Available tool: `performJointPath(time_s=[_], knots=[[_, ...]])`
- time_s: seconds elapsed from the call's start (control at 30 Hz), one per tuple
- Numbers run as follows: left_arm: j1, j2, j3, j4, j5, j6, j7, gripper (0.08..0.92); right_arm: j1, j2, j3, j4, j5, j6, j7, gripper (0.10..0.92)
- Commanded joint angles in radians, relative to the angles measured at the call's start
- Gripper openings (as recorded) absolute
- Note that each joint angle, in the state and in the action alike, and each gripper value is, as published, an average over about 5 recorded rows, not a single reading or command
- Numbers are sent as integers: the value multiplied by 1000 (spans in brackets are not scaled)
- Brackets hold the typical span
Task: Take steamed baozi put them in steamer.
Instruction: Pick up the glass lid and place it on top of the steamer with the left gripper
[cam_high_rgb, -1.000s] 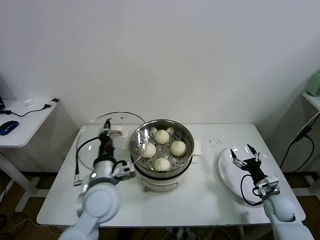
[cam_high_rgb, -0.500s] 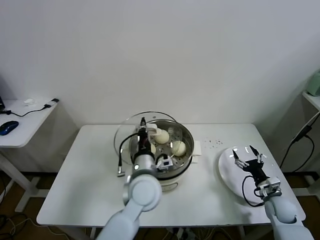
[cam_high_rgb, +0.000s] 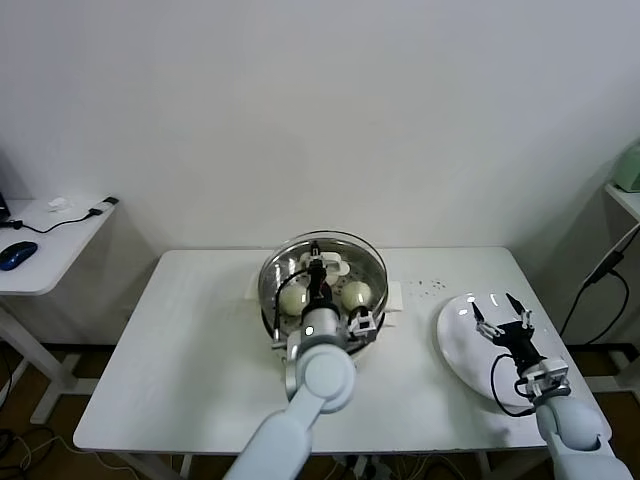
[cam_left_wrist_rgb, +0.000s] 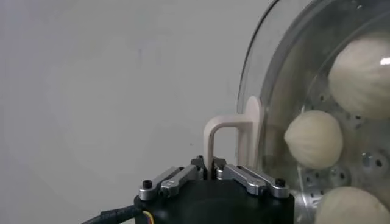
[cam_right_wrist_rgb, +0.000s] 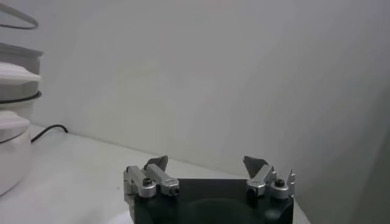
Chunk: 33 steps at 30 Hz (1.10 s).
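Baozi (cam_high_rgb: 292, 297) in steamer (cam_high_rgb: 372, 320); left gripper (cam_left_wrist_rgb: 209, 165) clamps lid (cam_left_wrist_rgb: 286, 55) handle (cam_left_wrist_rgb: 226, 133): lower level, centred. Right gripper (cam_high_rgb: 503, 320) spread over plate (cam_high_rgb: 462, 352).

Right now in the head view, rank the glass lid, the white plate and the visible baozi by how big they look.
1. Glass lid, held by the left pincer over the steamer.
2. White plate, slightly smaller, but farther from the camera, so unsure.
3. Baozi and, smallest by far, alike.

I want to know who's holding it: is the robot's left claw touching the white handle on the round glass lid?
Touching. The left wrist view shows the left gripper shut on the white handle of the round glass lid, with no gap.
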Motion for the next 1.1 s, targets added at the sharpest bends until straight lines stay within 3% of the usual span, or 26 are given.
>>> performJointPath(time_s=[0.03, 0.57, 1.1], knots=[[-1, -33, 10, 77, -12, 38, -42, 151, 0, 0, 9, 0, 0, 1, -2, 823], [-3, -28, 2, 113, -19, 39, -84, 151, -5, 4, 19, 1, -1, 4, -7, 823], [1, -6, 8, 106, -3, 21, -72, 151, -8, 7, 28, 0, -1, 6, -18, 823]])
